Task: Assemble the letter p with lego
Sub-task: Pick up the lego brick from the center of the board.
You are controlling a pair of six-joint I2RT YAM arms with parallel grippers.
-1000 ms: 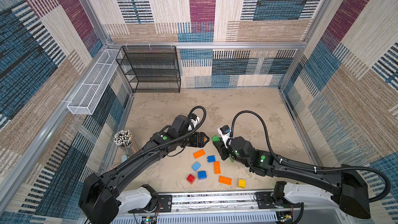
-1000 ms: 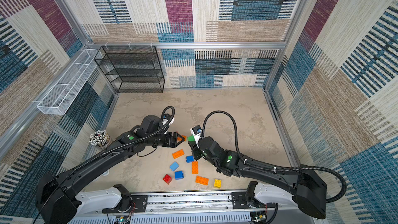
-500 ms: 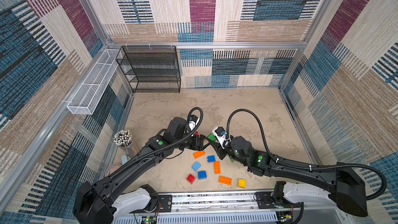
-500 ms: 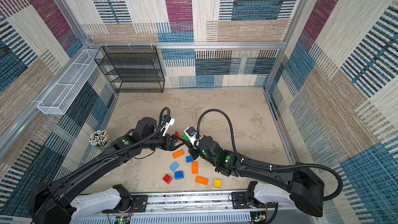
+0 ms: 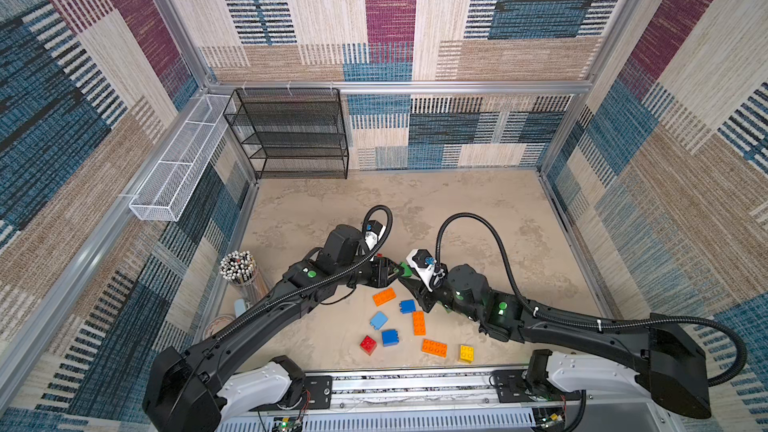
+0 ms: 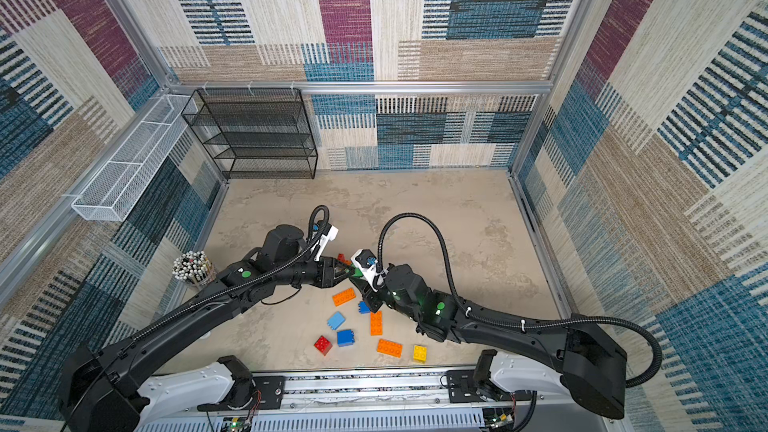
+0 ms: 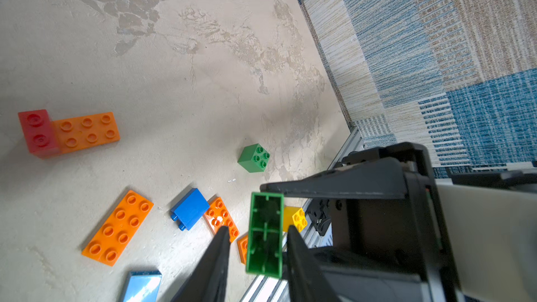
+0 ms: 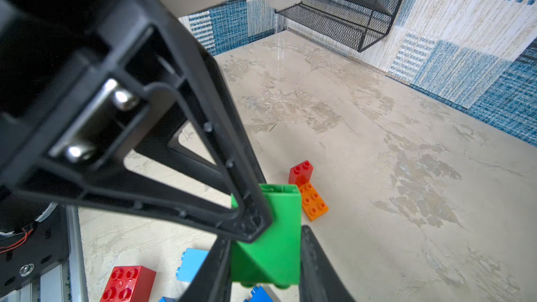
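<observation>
**Green brick** point(image 5: 404, 271): long. Held in the air over the middle of the counter point(image 5: 478, 209), between the two tools. Its hollow underside faces the left wrist camera.

**Right tool** point(image 8: 264, 236): arm comes in from 4 o'clock. Both fingers lie against the green brick's sides and grip it.

**Left tool** point(image 7: 257, 232): arm comes in from 7 o'clock. The jaws are narrow, one on each side of the same brick. A thin gap shows beside one finger, so a firm hold cannot be told.

**Red-and-orange pair** point(image 6: 341, 258): a narrow red two-stud brick joined to the end of a long orange one. It lies on the counter near the tools, at their 11 o'clock.

**Loose bricks** point(image 5: 419, 323): at 6 o'clock of the tools, lying apart from one another. Three long orange, two blue, one light blue, one red, one yellow.

**Small green cube** point(image 7: 254, 158): studs up, alone on the counter.

**Black wire shelf** point(image 5: 291, 135): in the counter's 11 o'clock corner.

**White wire basket** point(image 5: 174, 176): on the wall at 10 o'clock.

**Cup of sticks** point(image 5: 239, 268): at the 8 o'clock edge.
</observation>
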